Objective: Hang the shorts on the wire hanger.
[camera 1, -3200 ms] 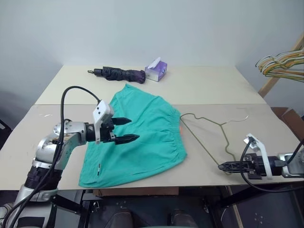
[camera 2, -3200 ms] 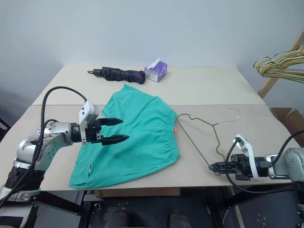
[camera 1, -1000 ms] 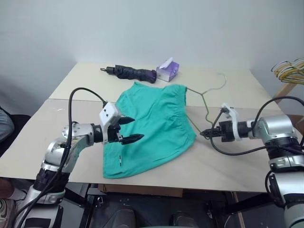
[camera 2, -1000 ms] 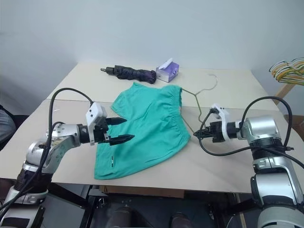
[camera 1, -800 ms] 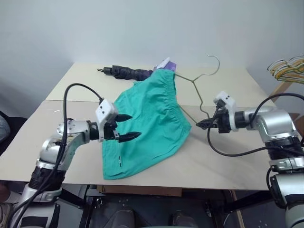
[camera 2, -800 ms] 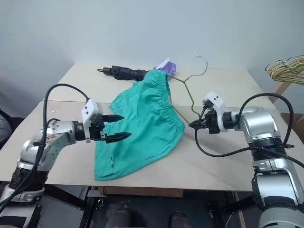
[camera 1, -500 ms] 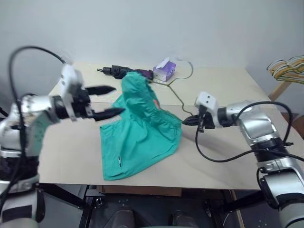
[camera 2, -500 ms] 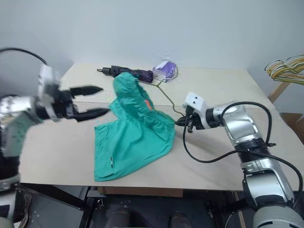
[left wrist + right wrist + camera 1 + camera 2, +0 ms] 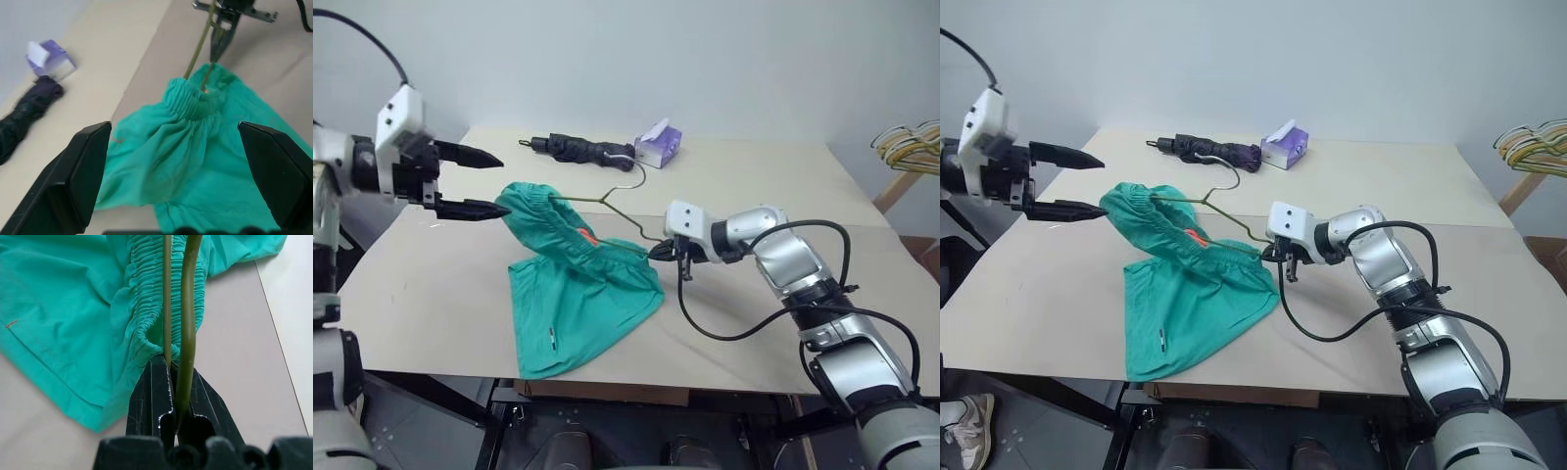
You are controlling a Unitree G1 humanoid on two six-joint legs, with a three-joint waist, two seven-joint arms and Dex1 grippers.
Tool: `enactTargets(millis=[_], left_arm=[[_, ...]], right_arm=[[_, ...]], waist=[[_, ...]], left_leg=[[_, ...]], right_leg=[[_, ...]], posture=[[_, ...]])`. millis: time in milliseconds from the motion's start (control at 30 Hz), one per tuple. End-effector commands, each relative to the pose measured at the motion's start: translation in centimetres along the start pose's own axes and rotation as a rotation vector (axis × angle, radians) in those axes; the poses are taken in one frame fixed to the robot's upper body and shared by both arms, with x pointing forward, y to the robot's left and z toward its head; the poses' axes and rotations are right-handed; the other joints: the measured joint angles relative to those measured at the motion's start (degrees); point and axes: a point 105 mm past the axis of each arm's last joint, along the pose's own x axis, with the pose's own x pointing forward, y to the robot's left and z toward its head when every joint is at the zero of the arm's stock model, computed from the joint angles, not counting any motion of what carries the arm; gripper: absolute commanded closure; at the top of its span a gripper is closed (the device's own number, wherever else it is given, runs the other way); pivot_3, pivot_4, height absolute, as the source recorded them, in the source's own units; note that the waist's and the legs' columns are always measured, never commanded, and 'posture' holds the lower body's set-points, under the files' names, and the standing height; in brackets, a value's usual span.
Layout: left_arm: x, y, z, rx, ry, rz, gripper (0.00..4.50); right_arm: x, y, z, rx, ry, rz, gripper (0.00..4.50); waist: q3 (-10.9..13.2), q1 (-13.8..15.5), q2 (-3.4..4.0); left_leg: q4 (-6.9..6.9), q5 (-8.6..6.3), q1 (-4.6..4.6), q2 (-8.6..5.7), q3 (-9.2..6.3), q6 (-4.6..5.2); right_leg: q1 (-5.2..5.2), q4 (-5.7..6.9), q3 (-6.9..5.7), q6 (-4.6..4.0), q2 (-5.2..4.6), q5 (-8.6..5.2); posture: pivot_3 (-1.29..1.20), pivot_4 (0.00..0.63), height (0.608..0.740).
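The desk (image 9: pixel 773 186) is pale beige, with a seam running across it. Its near corners are cut off by the picture edge.

The shorts (image 9: pixel 578 289) lie near the middle of the desk. Their lower part is spread flat toward the near edge, while the waistband side is lifted and bunched over the hanger (image 9: pixel 607 196). Much of the wire is hidden inside the cloth; the hook and two thin wire lengths show, one running from the waistband toward the hook, the other toward the right gripper (image 9: pixel 656 253). A small orange patch shows under the lifted waistband, and what it is cannot be made out. A small white mark sits low on the shorts.

The right gripper is at the right edge of the shorts, its jaws closed on the hanger; the right wrist view shows two wire strands running between the black fingers (image 9: pixel 161 391) and into the gathered waistband. How far the wire goes inside is not visible.

The left gripper (image 9: pixel 470 181) is raised at the left, beside the lifted waistband and apart from it, its jaws wide and holding nothing.

At the far side of the desk lie a folded dark umbrella (image 9: pixel 582 151) and just beside it a purple tissue box (image 9: pixel 661 145). At the right edge a bunch of hangers (image 9: pixel 909 142) is partly cut off.
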Motion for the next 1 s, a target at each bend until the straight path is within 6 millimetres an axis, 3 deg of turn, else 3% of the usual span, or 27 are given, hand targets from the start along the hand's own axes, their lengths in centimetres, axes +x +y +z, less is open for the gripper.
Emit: enactTargets(millis=[33, 300, 400, 800, 1000], left_arm=[[0.6, 0.6, 0.5, 0.029, 0.028, -0.035, 0.03], [3.0, 1.2, -0.5, 0.016, 0.116, -0.114, 0.03], [3.7, 1.3, -0.9, 0.003, 0.126, -0.133, 0.57], [4.6, 0.8, -1.6, -0.012, 0.127, -0.177, 4.31], [4.5, 1.1, -1.9, 0.023, 0.133, -0.155, 4.46]], right_arm=[[-0.3, -0.2, 2.0, -0.062, -0.022, -0.008, 4.50], [-0.2, 0.5, 2.3, -0.047, -0.006, 0.009, 4.50], [-0.2, 0.7, 2.3, -0.043, -0.001, 0.014, 4.50], [-0.2, 1.3, 2.1, -0.032, 0.016, 0.024, 4.50], [0.2, 0.9, 2.3, -0.080, -0.011, -0.028, 4.50]], waist=[[0.00, -0.14, 0.00], [0.00, -0.54, 0.00], [0.00, -1.00, 0.00], [0.00, -2.24, 0.00], [0.00, -2.19, -0.01]], left_leg=[[0.00, 0.00, -0.01, 0.00, 0.00, 0.00], [0.01, 0.00, -0.02, 0.01, 0.00, 0.01], [0.02, 0.00, -0.04, 0.02, 0.00, 0.01], [0.06, 0.00, -0.08, 0.02, -0.02, 0.01], [0.06, 0.00, -0.07, 0.02, -0.02, 0.01]], right_leg=[[-0.01, 0.02, 0.00, 0.00, 0.00, 0.00], [-0.05, 0.04, 0.01, 0.00, 0.01, 0.00], [-0.05, 0.04, 0.02, 0.00, 0.01, 0.00], [-0.08, 0.05, 0.02, 0.00, 0.01, 0.00], [-0.07, 0.05, 0.02, 0.00, 0.00, 0.00]], posture=[[0.17, 0.000, 0.740], [0.14, 0.000, 0.740], [0.13, 0.000, 0.740], [0.12, 0.000, 0.740], [0.13, 0.000, 0.740]])
